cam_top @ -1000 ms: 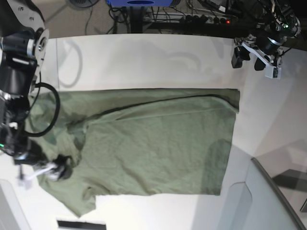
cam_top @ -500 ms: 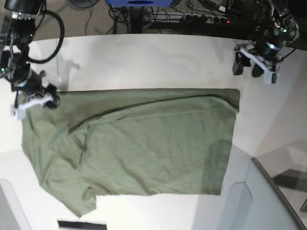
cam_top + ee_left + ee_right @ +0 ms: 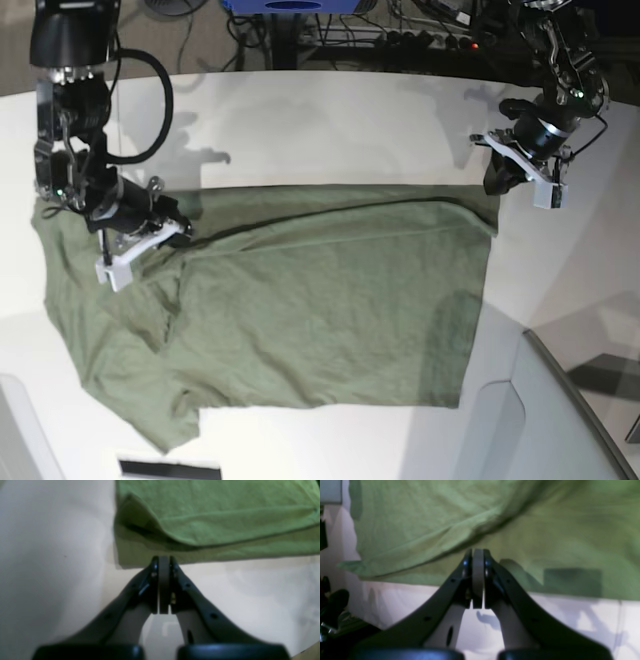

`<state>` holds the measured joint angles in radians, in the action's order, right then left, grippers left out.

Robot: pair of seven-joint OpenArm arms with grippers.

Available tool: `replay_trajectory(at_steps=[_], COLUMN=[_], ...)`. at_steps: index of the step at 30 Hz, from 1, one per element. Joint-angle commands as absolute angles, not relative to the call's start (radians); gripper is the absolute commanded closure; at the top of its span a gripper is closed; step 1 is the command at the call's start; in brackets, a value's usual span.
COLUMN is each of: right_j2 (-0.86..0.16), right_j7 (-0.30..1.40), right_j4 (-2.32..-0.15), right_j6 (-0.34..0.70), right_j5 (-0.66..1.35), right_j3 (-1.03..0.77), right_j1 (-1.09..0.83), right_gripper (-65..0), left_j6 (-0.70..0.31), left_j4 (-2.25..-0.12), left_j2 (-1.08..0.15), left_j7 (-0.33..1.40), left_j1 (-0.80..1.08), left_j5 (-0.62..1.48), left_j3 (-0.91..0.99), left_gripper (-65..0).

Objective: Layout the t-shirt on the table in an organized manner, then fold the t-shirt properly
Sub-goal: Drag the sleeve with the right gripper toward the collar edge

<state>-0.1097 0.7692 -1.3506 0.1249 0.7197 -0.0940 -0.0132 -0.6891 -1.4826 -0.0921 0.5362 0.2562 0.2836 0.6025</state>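
The t-shirt (image 3: 300,310) lies spread on the table (image 3: 330,120). The right gripper (image 3: 170,228) sits over its far-left edge. The left gripper (image 3: 497,180) is just beside its far-right corner.

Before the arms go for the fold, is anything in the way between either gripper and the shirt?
Nothing visible. The left gripper is shut with its tips at the shirt's edge near a corner, only bare table beside it. The right gripper is shut over the cloth and doesn't touch it; whether the left one does can't be told.

The white table (image 3: 330,115) carries the olive t-shirt (image 3: 320,320) spread flat.
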Motion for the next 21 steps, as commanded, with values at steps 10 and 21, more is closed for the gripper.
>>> replay_trajectory(at_steps=[10,21], right_j2=[-0.11,-0.059], right_j7=[0.748,0.748], right_j4=[-1.155,-1.03], right_j6=[0.128,0.128], right_j5=[0.727,0.725], right_j3=[-0.097,-0.094], right_j1=[0.096,0.18], right_gripper=[-0.2,-0.2], left_j6=[-0.698,-0.698], left_j4=[-1.48,-1.491], left_j2=[-0.119,-0.13], left_j7=[0.519,0.516], left_j1=[0.226,0.26], left_j5=[0.295,0.303], left_j3=[0.605,0.615], left_gripper=[0.0,0.0])
